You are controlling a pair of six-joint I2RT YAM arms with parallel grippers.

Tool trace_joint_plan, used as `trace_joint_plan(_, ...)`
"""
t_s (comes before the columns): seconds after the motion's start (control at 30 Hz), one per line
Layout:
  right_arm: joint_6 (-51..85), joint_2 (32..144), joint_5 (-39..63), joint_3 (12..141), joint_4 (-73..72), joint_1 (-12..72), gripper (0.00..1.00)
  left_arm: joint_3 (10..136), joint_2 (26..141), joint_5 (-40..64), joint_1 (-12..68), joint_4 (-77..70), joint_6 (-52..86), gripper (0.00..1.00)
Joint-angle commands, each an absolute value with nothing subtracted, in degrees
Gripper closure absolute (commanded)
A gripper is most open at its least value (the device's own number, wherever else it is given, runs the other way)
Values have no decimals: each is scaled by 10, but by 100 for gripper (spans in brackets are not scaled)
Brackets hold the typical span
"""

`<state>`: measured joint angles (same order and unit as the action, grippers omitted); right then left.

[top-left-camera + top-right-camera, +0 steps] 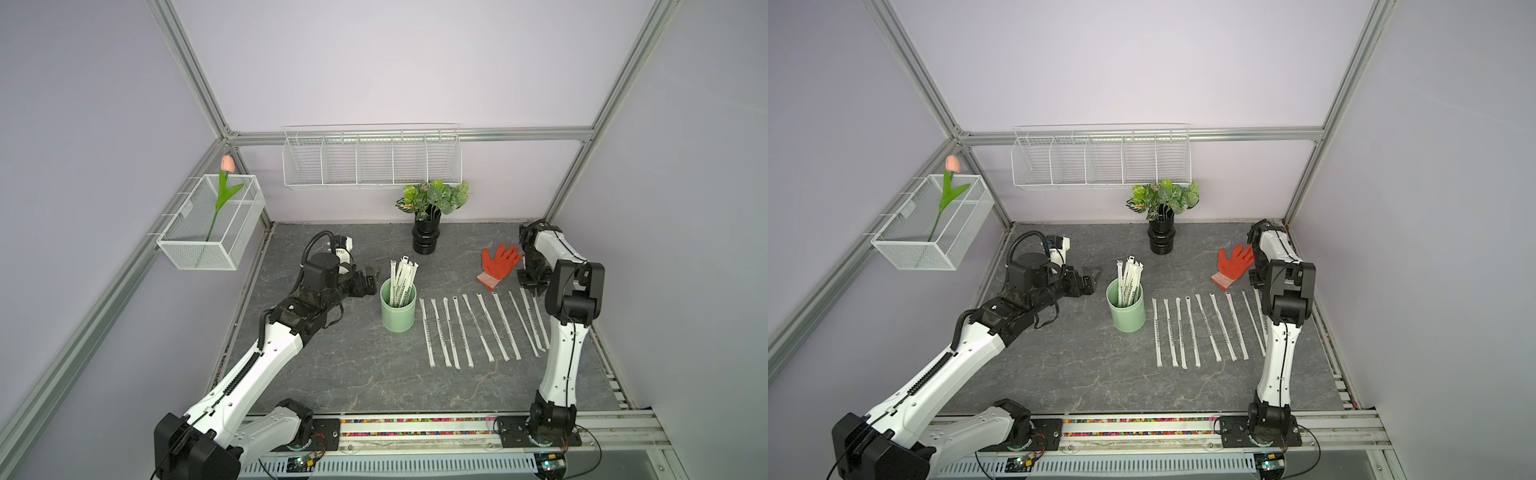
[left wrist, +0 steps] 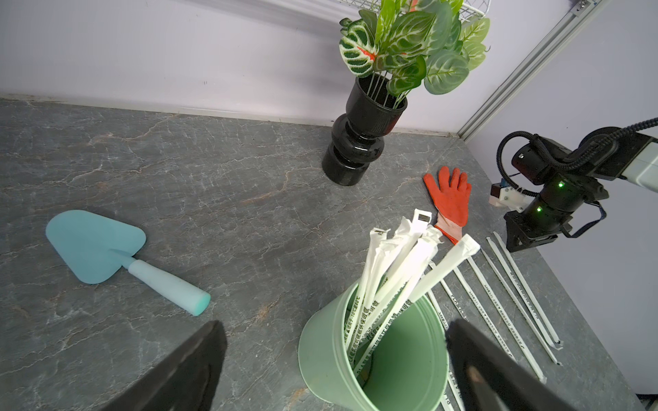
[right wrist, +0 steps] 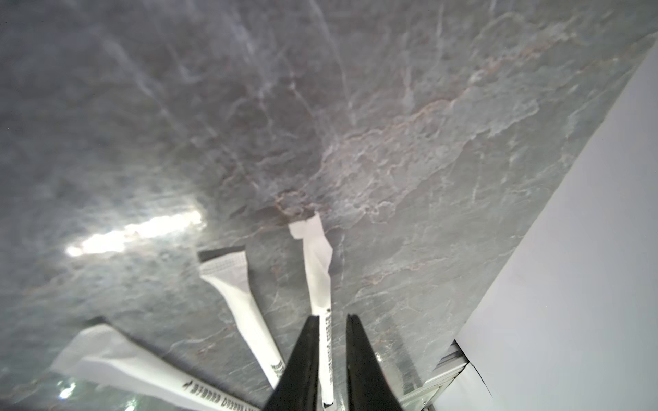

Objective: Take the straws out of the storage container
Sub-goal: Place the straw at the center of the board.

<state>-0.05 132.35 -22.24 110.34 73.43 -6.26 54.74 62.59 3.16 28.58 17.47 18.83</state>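
We judge the straws [image 1: 401, 282] light, flimsy and slick in their paper, best pinched singly near the tips that stand above the storage container [image 1: 398, 316]; others lie in a row on the counter [image 1: 353, 374]. The left claw [image 2: 336, 323] gapes wide just beside the container, while the right claw [image 3: 333, 316] is narrowly parted over a laid straw [image 3: 317, 270]. Only the right wrist view shows that gap, and only the left wrist view shows a blue trowel [image 2: 96, 245].

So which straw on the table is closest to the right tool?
The end straw, farthest from the green cup: it lies right under the right tool.
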Motion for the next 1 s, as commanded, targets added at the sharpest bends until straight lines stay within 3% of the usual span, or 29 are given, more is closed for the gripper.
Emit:
trace_joint_plan(0.0,7,1244,-201,1108,752,-51,80,561,627,43,287,177,186,0)
trace_joint_plan(0.27,53,1037,-113,1029,718,18,75,561,606,46,287,176,190,0)
trace_joint_plan(0.47,92,894,-49,982,664,113,71,563,597,34,287,183,185,0)
trace_joint_plan(0.7,131,854,-29,1000,634,265,69,560,597,23,287,183,202,0)
trace_joint_plan(0.97,142,905,-5,1039,608,399,66,555,598,0,287,181,210,0)
